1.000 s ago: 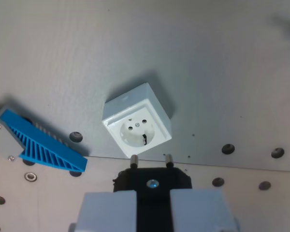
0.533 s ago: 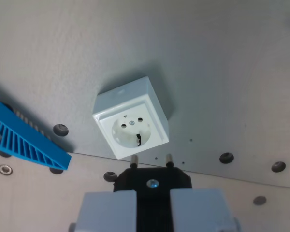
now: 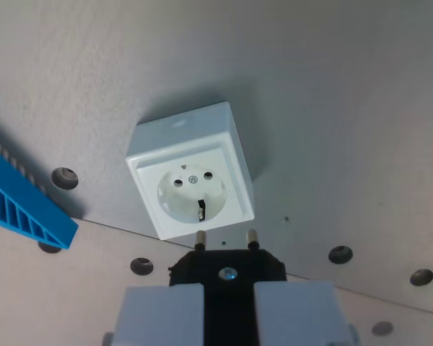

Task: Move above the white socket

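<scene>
The white socket point(image 3: 191, 180) is seen on the table point(image 3: 332, 86), just beyond the two pins of the black plug point(image 3: 227, 270) pinched in the tool point(image 3: 229, 310), lying slightly toward the wrist view's left, with a blue ribbed part point(image 3: 22, 209) well left of the socket.

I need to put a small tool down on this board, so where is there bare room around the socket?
Bare grey surface spreads above the white socket and toward the wrist view's right. Crowded: below the socket, the black plug in the gripper; at left, the blue ribbed part and screw holes.
</scene>
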Controlling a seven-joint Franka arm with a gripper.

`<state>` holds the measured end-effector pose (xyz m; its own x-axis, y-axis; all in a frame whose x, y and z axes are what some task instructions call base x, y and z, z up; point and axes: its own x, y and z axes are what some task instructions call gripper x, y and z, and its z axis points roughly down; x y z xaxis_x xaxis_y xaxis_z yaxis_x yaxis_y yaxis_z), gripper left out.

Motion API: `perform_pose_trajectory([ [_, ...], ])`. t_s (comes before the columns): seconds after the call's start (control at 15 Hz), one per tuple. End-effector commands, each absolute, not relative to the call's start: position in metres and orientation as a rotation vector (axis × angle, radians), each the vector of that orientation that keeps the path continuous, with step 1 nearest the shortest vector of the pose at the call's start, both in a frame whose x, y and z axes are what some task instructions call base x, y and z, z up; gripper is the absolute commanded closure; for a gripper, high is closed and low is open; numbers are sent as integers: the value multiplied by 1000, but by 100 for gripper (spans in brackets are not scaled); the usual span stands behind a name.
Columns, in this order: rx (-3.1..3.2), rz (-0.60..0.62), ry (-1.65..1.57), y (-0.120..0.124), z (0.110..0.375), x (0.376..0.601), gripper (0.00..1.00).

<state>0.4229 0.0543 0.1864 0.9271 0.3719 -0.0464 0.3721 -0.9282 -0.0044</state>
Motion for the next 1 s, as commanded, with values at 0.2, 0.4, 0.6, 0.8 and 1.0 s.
perform_pose_trajectory([
  [0.2,2962,55,895,55,160,411,100],
  [0.4,2947,53,925,56,147,404,100],
  [0.6,2937,52,956,56,138,398,100],
  [0.8,2933,58,976,57,130,392,100],
  [1.0,2932,58,974,57,123,388,100],
])
